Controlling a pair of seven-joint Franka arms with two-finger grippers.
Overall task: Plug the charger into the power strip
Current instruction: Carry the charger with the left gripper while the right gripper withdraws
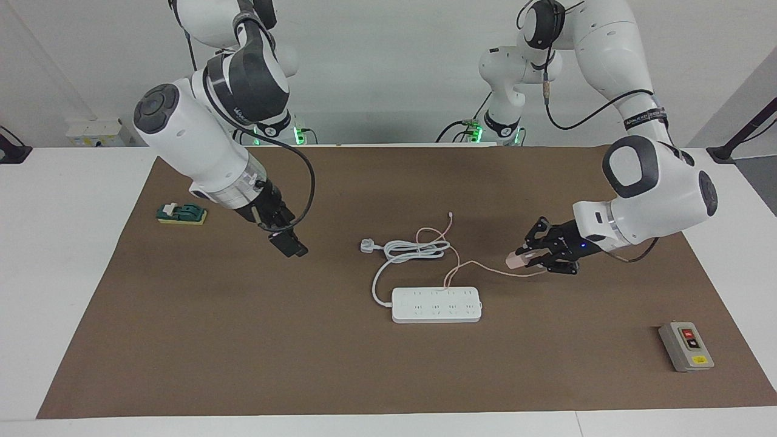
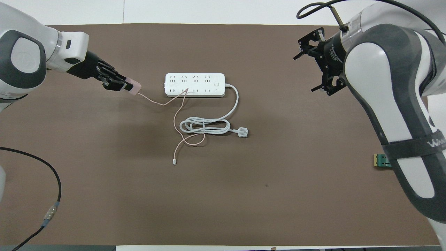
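Note:
The charger (image 1: 515, 260) (image 2: 133, 87), a small pale-pink cube, sits in my left gripper (image 1: 523, 258) (image 2: 122, 84), which is shut on it. It hangs low over the mat, off the end of the power strip (image 1: 437, 304) (image 2: 195, 84) toward the left arm's end of the table. Its thin pink cable (image 1: 461, 264) (image 2: 177, 115) trails across the strip's nearer edge and loops over the strip's coiled white cord (image 1: 413, 249) (image 2: 205, 125). My right gripper (image 1: 286, 241) (image 2: 306, 71) hangs open and empty over bare mat toward the right arm's end.
The strip's white three-pin plug (image 1: 366, 245) (image 2: 243, 132) lies beside the coil, nearer the robots than the strip. A grey box with red and black buttons (image 1: 686, 346) sits at the left arm's end. A green block (image 1: 182, 213) (image 2: 381, 161) lies at the right arm's end.

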